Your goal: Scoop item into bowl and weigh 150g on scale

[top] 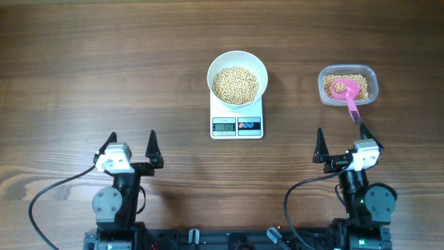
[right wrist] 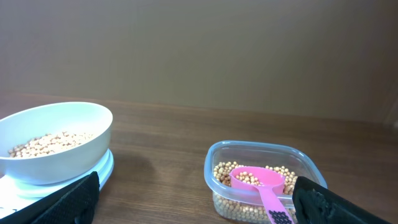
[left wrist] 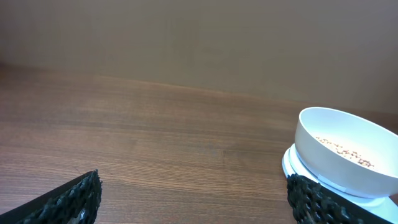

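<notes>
A white bowl (top: 237,78) filled with pale beans (top: 236,85) stands on the small white scale (top: 236,125) at the table's centre back; its display is lit. The bowl (left wrist: 342,152) also shows at the right of the left wrist view, and the bowl (right wrist: 53,142) sits at the left of the right wrist view. More beans (right wrist: 249,199) lie in a clear tub (top: 347,85) with a pink scoop (top: 349,93) resting in it. My left gripper (top: 130,147) and right gripper (top: 341,141) both stand open and empty near the front edge, well short of the scale and tub.
The scoop's handle (top: 354,111) sticks out over the tub's near rim toward my right gripper. Dark wood table (top: 104,69) runs wide on the left. Cables loop by both arm bases at the front edge.
</notes>
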Robot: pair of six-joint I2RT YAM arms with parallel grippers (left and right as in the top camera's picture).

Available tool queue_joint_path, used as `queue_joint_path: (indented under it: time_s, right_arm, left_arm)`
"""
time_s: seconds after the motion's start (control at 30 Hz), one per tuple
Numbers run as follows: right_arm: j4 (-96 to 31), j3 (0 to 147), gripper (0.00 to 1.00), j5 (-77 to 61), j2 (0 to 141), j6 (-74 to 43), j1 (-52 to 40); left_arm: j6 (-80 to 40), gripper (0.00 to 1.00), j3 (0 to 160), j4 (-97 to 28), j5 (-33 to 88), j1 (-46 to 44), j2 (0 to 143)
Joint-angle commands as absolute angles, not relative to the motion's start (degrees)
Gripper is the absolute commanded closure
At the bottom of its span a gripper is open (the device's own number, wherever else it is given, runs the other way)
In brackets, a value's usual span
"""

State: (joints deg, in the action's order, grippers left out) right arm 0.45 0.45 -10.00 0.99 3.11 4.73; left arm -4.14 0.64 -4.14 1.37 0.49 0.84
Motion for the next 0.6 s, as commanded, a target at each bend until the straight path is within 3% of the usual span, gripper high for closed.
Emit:
queue_joint_path:
  time_s: [0.0,0.57]
  right_arm:
    - [0.6,0.3,0.0,-8.9,0.3,2.9,4.4]
    - [0.6,0.3,0.0,-8.9,0.3,2.9,4.4]
  left_arm:
    - [-0.6,0.0,0.3,-4.5,2.0,0.9,0.4]
    - [4.1,0.0,0.3,-4.5,1.8,0.9,0.4]
